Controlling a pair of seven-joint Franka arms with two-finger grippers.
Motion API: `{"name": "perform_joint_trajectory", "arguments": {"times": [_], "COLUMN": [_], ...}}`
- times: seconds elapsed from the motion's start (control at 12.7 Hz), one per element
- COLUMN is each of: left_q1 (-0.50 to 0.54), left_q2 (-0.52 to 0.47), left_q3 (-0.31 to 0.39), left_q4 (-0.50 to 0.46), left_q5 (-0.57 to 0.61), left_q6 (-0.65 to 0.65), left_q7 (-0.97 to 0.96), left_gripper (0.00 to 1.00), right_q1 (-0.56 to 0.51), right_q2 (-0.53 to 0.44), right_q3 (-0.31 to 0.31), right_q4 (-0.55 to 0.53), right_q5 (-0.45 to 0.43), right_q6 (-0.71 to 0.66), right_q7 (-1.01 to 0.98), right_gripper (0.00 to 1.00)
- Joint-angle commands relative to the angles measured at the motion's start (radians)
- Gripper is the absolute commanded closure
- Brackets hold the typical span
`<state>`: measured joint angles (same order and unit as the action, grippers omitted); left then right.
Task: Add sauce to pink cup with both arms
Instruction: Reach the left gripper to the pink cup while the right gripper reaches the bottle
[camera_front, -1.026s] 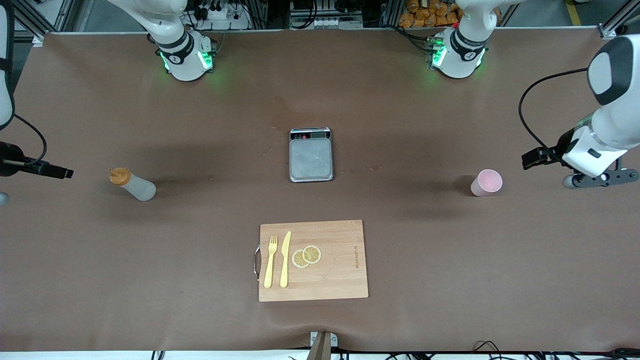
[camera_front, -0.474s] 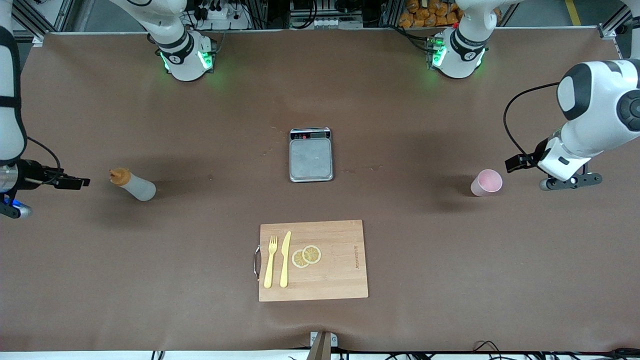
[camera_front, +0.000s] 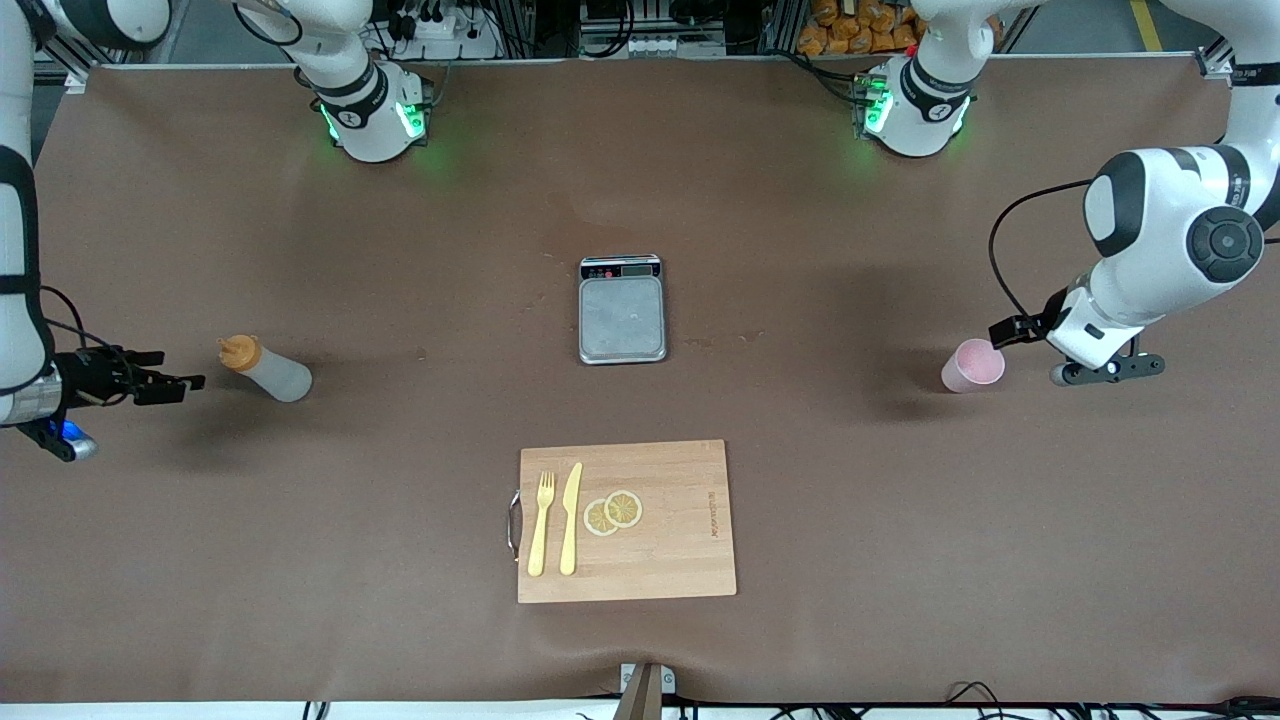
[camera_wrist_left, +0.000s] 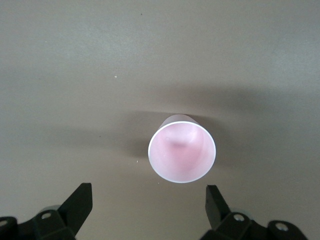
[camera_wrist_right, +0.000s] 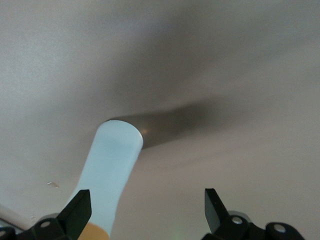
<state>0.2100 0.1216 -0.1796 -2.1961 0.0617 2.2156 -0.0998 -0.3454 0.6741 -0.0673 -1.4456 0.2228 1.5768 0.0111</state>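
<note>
I count two arms, one wooden board (camera_front: 627, 520), one steel scale (camera_front: 622, 308), one sauce (camera_front: 266, 369), one pink cup (camera_front: 972, 365) on the brown surface (camera_front: 400, 560). Both arms have closed in since earlier: the left end effector (camera_front: 1008, 329) is spread beside the cup, the right end effector (camera_front: 170, 382) spread beside the translucent bottle at its arm's end.
</note>
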Motion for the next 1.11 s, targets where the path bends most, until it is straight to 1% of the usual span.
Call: {"name": "perform_joint_trajectory", "arguments": {"times": [0.0,0.08,0.16,0.47,0.71,1.03], "left_q1": [0.02,0.02,0.023,0.026,0.028,0.04], "left_q2": [0.021,0.038,0.05,0.067,0.101,0.119], "left_q3": [-0.003,-0.003,-0.003,-0.004,-0.001,-0.001], "left_q4": [-0.016,-0.02,-0.022,-0.037,-0.039,-0.037], "left_q5": [0.01,0.01,0.013,0.016,0.016,0.018], "left_q6": [0.044,0.058,0.075,0.099,0.124,0.135], "left_q7": [0.008,0.009,0.008,0.008,0.008,0.008], "left_gripper": [0.0,0.0,0.0,0.0,0.0,0.0], "right_q1": [-0.021,-0.021,-0.02,-0.009,0.0,0.009], "right_q2": [0.082,0.091,0.1,0.139,0.17,0.197], "right_q3": [0.014,0.014,0.014,0.017,0.018,0.021], "right_q4": [0.074,0.073,0.073,0.065,0.062,0.047], "right_q5": [0.1,0.137,0.15,0.159,0.21,0.216], "right_q6": [-0.04,-0.041,-0.04,-0.046,-0.073,-0.096], "right_q7": [0.055,0.084,0.102,0.194,0.214,0.21], "right_gripper": [0.0,0.0,0.0,0.0,0.0,0.0]}}
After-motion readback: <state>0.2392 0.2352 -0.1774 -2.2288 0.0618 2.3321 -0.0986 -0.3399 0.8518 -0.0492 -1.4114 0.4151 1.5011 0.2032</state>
